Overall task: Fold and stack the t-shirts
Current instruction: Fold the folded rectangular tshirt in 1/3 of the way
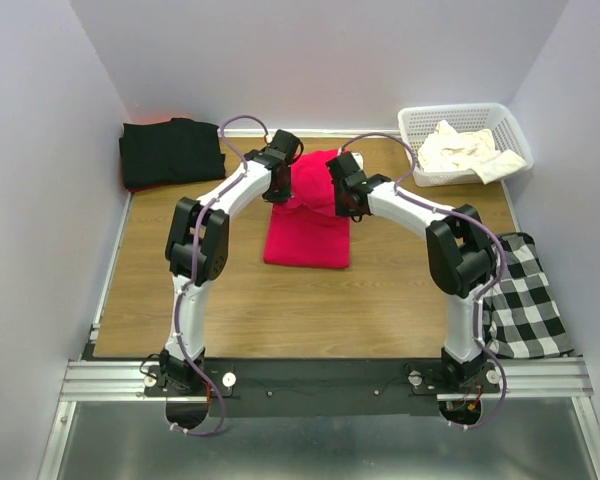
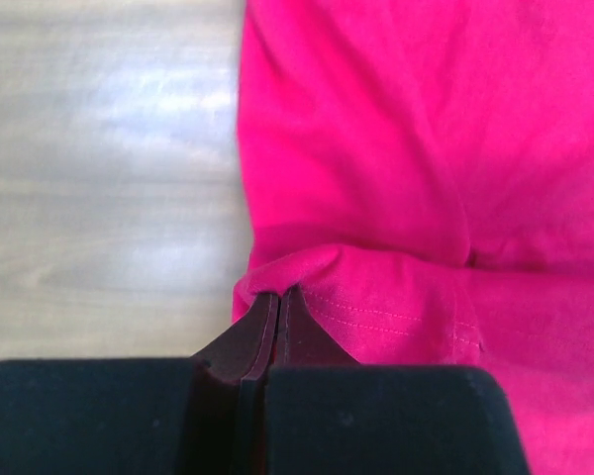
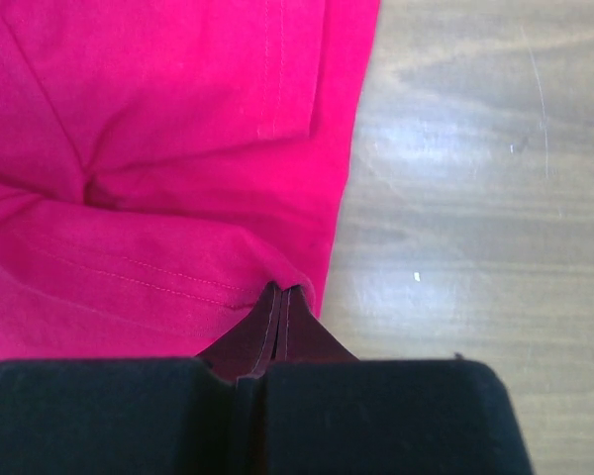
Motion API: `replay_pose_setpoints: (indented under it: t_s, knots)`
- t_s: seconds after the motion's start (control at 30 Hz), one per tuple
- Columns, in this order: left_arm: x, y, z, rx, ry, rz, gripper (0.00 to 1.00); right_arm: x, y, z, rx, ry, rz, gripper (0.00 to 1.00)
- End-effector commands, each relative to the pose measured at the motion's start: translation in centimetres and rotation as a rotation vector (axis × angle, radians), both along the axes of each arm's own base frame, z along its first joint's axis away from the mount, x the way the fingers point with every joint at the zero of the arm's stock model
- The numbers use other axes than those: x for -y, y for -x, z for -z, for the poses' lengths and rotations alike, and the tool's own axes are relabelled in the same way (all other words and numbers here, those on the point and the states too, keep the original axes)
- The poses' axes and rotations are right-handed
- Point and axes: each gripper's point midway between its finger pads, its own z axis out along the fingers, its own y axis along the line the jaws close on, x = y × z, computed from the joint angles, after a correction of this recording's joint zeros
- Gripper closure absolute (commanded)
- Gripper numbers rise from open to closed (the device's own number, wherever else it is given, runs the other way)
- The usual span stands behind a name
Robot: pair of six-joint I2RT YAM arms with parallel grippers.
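The red t-shirt (image 1: 308, 232) lies mid-table, its far end lifted and doubled over. My left gripper (image 2: 279, 293) is shut on the hemmed left corner of the red t-shirt (image 2: 406, 188). My right gripper (image 3: 282, 290) is shut on the hemmed right corner of the same red t-shirt (image 3: 158, 148). In the top view both grippers (image 1: 283, 182) (image 1: 342, 190) hang over the shirt's far half. A folded black t-shirt (image 1: 170, 152) lies at the back left. A cream-white t-shirt (image 1: 462, 148) is crumpled in the basket, spilling over its rim.
The white lattice basket (image 1: 425, 120) stands at the back right. A black-and-white checked cloth (image 1: 525, 298) hangs over the table's right edge beside my right arm. Grey walls close in the left, back and right sides. Bare wood (image 1: 280, 310) lies in front of the red shirt.
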Motion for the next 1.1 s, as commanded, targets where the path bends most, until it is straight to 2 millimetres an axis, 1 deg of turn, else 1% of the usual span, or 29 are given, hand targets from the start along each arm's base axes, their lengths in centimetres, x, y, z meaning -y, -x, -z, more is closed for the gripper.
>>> replay_pose_setpoints:
  t_s: [0.0, 0.07, 0.1, 0.13, 0.17, 0.2, 0.23, 0.27, 0.3, 0.37, 0.4, 0.43, 0.5, 0.53, 0.6, 0.67, 0.7, 0.73, 0.77, 0.8, 0.83, 0.87, 0.9, 0.93, 0.97, 1.0, 1.03, 1.07]
  knots:
    - [0.4, -2.2, -0.1, 0.010, 0.002, 0.052, 1.00, -0.4, -1.9, 0.2, 0.010, -0.007, -0.006, 0.99]
    - [0.5, -2.8, -0.2, 0.021, 0.009, 0.060, 1.00, -0.3, -2.4, 0.0, 0.020, -0.008, 0.002, 0.99]
    - [0.5, -3.2, -0.4, 0.029, 0.012, 0.059, 1.00, -0.2, -2.5, -0.1, 0.024, -0.007, 0.005, 0.96]
    - [0.4, -3.4, -0.6, 0.035, 0.016, 0.062, 0.96, -0.1, -2.6, -0.3, 0.028, -0.007, 0.010, 0.91]
    - [0.3, -3.7, -0.9, 0.045, 0.015, 0.062, 0.89, -0.1, -2.9, -0.5, 0.038, -0.009, 0.020, 0.85]
    - [0.1, -4.4, -1.7, 0.070, 0.018, 0.053, 0.77, -0.1, -3.0, -0.8, 0.046, -0.009, 0.025, 0.73]
    - [0.0, -4.9, -2.2, 0.089, 0.015, 0.049, 0.73, 0.0, -3.3, -1.2, 0.056, -0.010, 0.031, 0.67]
    - [0.0, -5.5, -3.0, 0.119, 0.020, 0.044, 0.69, 0.0, -3.7, -1.8, 0.072, -0.012, 0.042, 0.63]
    - [0.0, -6.3, -4.4, 0.159, 0.024, 0.044, 0.62, 0.2, -3.9, -2.0, 0.083, -0.011, 0.050, 0.59]
    - [0.0, -7.4, -6.2, 0.220, 0.029, 0.039, 0.59, 0.5, -4.5, -2.8, 0.109, -0.005, 0.072, 0.57]
    - [0.0, -7.8, -7.7, 0.256, 0.031, 0.033, 0.58, 0.5, -4.8, -3.4, 0.124, -0.005, 0.078, 0.56]
    - [-0.2, -8.1, -8.3, 0.275, 0.028, 0.027, 0.56, 0.5, -5.0, -3.8, 0.132, -0.008, 0.081, 0.55]
    - [-0.4, -8.1, -9.6, 0.301, 0.032, 0.024, 0.55, 0.4, -5.1, -4.4, 0.141, -0.018, 0.074, 0.55]
    - [-0.5, -8.0, -9.6, 0.298, 0.030, 0.026, 0.55, 0.3, -5.0, -4.5, 0.140, -0.021, 0.066, 0.55]
    - [-0.8, -6.9, -8.9, 0.266, 0.018, 0.033, 0.55, -0.2, -4.5, -4.6, 0.125, -0.041, 0.033, 0.55]
    - [-0.8, -5.9, -8.1, 0.237, 0.020, 0.056, 0.55, -0.6, -3.3, -3.7, 0.086, -0.059, 0.004, 0.55]
    - [-1.1, -4.7, -7.2, 0.205, 0.016, 0.069, 0.55, -0.7, -2.9, -3.9, 0.083, -0.070, -0.002, 0.55]
    - [-1.0, -4.0, -6.6, 0.187, 0.023, 0.085, 0.55, -1.1, -1.8, -3.1, 0.059, -0.068, -0.012, 0.55]
    - [-0.7, -3.4, -6.3, 0.177, 0.040, 0.110, 0.55, -1.3, -1.1, -2.9, 0.046, -0.076, -0.023, 0.55]
    - [-1.0, -2.1, -5.6, 0.151, 0.041, 0.127, 0.56, -1.6, -0.4, -2.8, 0.035, -0.085, -0.029, 0.55]
    - [-0.9, -1.4, -5.4, 0.141, 0.045, 0.144, 0.56, -2.1, 0.5, -3.2, 0.033, -0.100, -0.036, 0.55]
    - [-0.9, -0.9, -5.2, 0.135, 0.050, 0.160, 0.56, -2.2, 1.6, -2.3, 0.006, -0.098, -0.047, 0.55]
    - [-1.2, 0.3, -4.8, 0.116, 0.049, 0.176, 0.56, -2.5, 2.3, -2.2, -0.004, -0.104, -0.055, 0.55]
    - [-1.2, 0.8, -4.6, 0.108, 0.053, 0.191, 0.56, -3.1, 3.2, -2.5, -0.009, -0.122, -0.062, 0.55]
    - [-1.2, 1.5, -4.4, 0.092, 0.055, 0.206, 0.57, -3.1, 4.3, -1.7, -0.039, -0.125, -0.071, 0.55]
    - [-1.6, 2.6, -3.9, 0.072, 0.047, 0.214, 0.57, -3.3, 4.8, -1.6, -0.049, -0.135, -0.079, 0.55]
    - [-1.8, 3.1, -3.8, 0.066, 0.045, 0.221, 0.57, -3.8, 5.6, -1.5, -0.064, -0.149, -0.088, 0.55]
    - [-2.1, 3.7, -3.4, 0.055, 0.040, 0.224, 0.56, -4.1, 6.2, -1.7, -0.071, -0.165, -0.099, 0.55]
